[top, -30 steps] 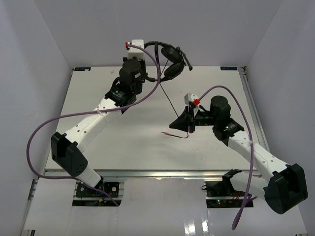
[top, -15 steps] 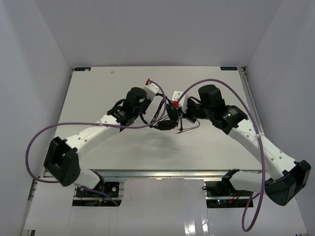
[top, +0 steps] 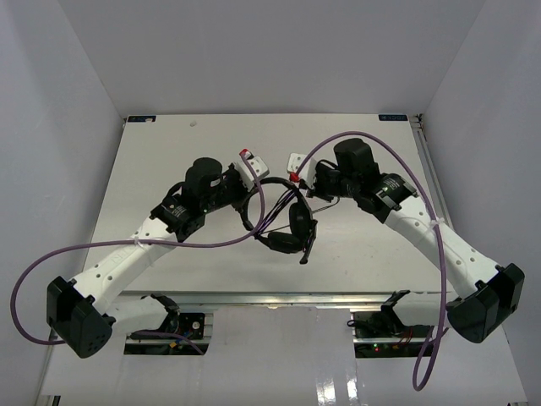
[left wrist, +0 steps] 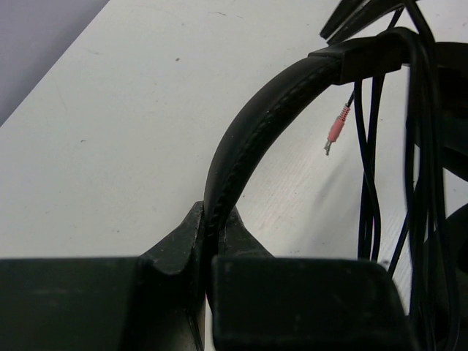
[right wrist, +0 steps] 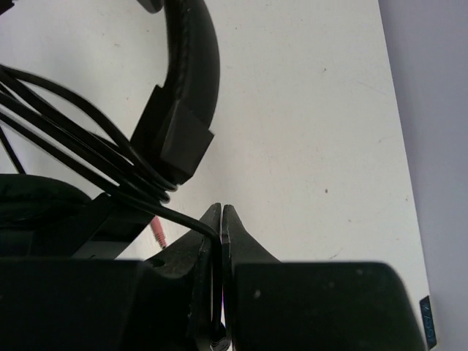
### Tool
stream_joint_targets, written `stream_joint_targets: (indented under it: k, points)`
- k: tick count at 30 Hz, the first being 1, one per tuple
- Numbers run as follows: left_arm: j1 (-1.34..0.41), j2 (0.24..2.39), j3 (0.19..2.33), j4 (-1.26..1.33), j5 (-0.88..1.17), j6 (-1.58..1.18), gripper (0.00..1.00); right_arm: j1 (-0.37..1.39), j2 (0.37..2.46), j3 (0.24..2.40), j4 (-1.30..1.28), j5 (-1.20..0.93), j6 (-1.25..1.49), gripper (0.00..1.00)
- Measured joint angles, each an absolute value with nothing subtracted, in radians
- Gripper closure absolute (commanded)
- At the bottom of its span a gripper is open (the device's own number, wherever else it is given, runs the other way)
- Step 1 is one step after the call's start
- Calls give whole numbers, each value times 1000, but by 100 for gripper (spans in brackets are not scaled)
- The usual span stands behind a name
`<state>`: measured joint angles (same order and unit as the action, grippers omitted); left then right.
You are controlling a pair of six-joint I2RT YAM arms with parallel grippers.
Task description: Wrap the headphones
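Left wrist view shows the left pincer (left wrist: 213, 219) clamped on the headband (left wrist: 256, 124) of the headphones (top: 287, 224), which are over the middle of the worktop (top: 169, 152). That's probably an anchor while the right pincer (right wrist: 221, 216), shut tight on the cord (right wrist: 183, 218), feeds loops around it. Loads of open room toward every worktop edge, but the two pincers are crowded close together.

No legible text anywhere.

Left tool (left wrist: 212, 223) clamped, right tool (right wrist: 221, 218) pinched closed; arms angled inward.
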<state>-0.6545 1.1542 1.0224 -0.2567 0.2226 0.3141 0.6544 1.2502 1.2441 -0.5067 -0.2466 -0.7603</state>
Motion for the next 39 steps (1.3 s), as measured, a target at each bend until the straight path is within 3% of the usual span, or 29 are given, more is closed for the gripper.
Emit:
stream_joint_targets:
  k: [11,15,19,28,31,33,39]
  points:
    - [-654,1154,1015,-264,284,262,100,539,1312,1250,-492,-548,-642,83]
    - [-654,1154,1047,-278,326,213,100,450,1340,1217,-420,-763,-566,65]
    - [-665,1150,1076,-265,378,132,100,375,1374,1161,-309,-967,-468,58]
    - [-682,1150,1132,-140,471,-75,100,359,1378,955,81,-1174,-147,68]
    - [-683,1150,1155,-94,455,-135,100,359,1370,885,211,-1205,-31,78]
    - [-683,1150,1166,-67,420,-175,100,359,1366,862,265,-1215,24,87]
    - [-683,1138,1169,1,227,-295,100,360,1306,816,396,-1229,128,91]
